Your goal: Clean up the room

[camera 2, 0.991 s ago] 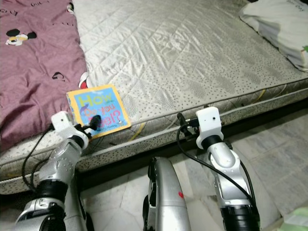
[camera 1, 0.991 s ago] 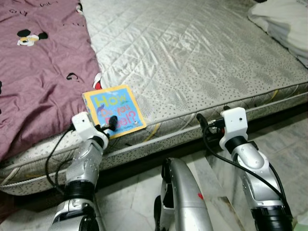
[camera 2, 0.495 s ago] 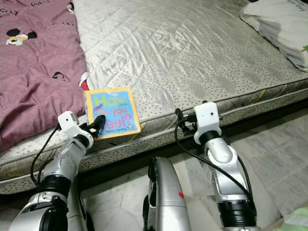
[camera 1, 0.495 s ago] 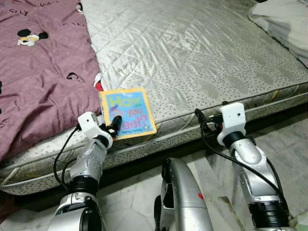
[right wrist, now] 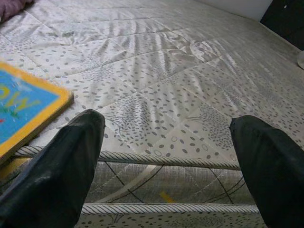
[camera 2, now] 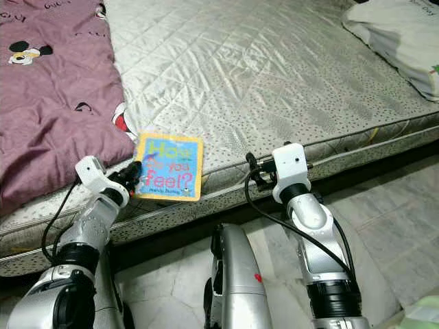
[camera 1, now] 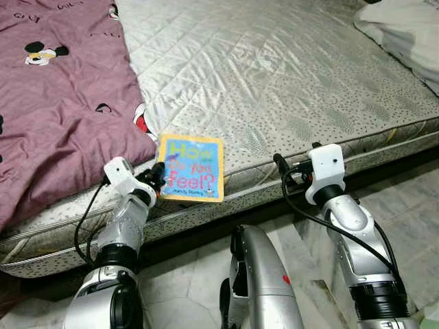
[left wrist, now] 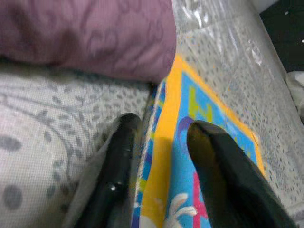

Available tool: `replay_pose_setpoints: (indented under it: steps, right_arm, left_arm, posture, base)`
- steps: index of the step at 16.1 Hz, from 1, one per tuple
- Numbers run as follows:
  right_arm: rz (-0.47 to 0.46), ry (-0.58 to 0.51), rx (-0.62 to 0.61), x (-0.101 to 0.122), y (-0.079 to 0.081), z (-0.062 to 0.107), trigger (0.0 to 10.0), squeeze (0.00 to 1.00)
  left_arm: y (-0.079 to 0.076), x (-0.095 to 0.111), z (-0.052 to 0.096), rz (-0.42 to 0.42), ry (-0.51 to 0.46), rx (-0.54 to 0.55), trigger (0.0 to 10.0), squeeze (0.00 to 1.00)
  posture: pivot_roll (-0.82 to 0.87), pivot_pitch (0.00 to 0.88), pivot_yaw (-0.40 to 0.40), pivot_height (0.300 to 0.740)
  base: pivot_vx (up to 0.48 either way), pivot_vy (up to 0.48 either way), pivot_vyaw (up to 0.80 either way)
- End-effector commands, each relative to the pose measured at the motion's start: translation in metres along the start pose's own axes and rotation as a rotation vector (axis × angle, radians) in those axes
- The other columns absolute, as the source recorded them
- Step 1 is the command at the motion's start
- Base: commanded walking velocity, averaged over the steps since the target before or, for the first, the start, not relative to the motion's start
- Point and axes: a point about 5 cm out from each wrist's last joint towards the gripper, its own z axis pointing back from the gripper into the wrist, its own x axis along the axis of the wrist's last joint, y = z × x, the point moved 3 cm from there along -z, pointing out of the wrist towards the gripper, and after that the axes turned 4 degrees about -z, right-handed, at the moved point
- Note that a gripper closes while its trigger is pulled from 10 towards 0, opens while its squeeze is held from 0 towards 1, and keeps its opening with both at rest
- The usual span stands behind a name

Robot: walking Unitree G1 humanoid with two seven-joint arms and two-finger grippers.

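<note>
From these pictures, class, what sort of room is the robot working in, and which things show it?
Most likely a bedroom: a bare quilted mattress lies low over a tiled floor, with a maroon cartoon-print blanket and a white pillow on it.

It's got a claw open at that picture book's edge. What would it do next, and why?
Probably slide the picture book along the mattress. The left claw is open at its edge, one finger over the cover and one beside the spine, and it lies near the mattress edge beside the blanket.
</note>
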Motion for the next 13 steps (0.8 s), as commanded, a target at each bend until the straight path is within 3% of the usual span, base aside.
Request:
replay_pose_setpoints:
  steps: [1,7,8,9,11,12,13]
  right_arm:
    - [0.004,-0.003,-0.011,0.000,-0.003,-0.001,10.0,0.00]
    - [0.014,-0.012,-0.002,0.001,-0.002,-0.002,10.0,0.00]
    - [0.016,-0.013,-0.001,0.001,-0.002,-0.003,10.0,0.00]
    - [0.017,-0.015,-0.001,0.002,-0.002,-0.003,10.0,0.00]
    - [0.016,-0.019,-0.001,0.002,-0.002,-0.004,10.0,0.00]
    - [0.015,-0.021,-0.001,0.002,-0.001,-0.005,10.0,0.00]
    - [0.012,-0.023,0.000,0.002,0.000,-0.006,10.0,0.00]
  left_arm:
    - [0.003,-0.002,0.000,0.005,0.007,0.023,0.0,0.00]
    - [0.019,0.001,0.002,0.057,-0.031,0.121,0.0,0.00]
    - [0.020,0.001,0.004,0.034,-0.044,0.155,10.0,0.00]
    - [0.018,0.001,0.005,0.038,-0.054,0.152,10.0,1.00]
    - [0.008,0.007,0.010,-0.101,-0.111,0.139,10.0,1.00]
    - [0.002,0.009,0.012,-0.127,-0.125,0.117,10.0,1.00]
    - [-0.017,0.012,0.017,-0.193,-0.168,0.049,10.0,1.00]
  posture:
    - [-0.16,0.101,-0.094,0.494]
    - [-0.15,0.095,-0.098,0.494]
    - [-0.15,0.094,-0.097,0.494]
    - [-0.15,0.093,-0.097,0.494]
    - [-0.15,0.092,-0.096,0.494]
    - [-0.15,0.092,-0.096,0.494]
    - [-0.14,0.091,-0.095,0.494]
  base:
    - [0.000,0.000,0.00]
    - [0.000,0.000,0.00]
    - [0.000,0.000,0.00]
    - [0.000,0.000,0.00]
    - [0.000,0.000,0.00]
    - [0.000,0.000,0.00]
    - [0.000,0.000,0.00]
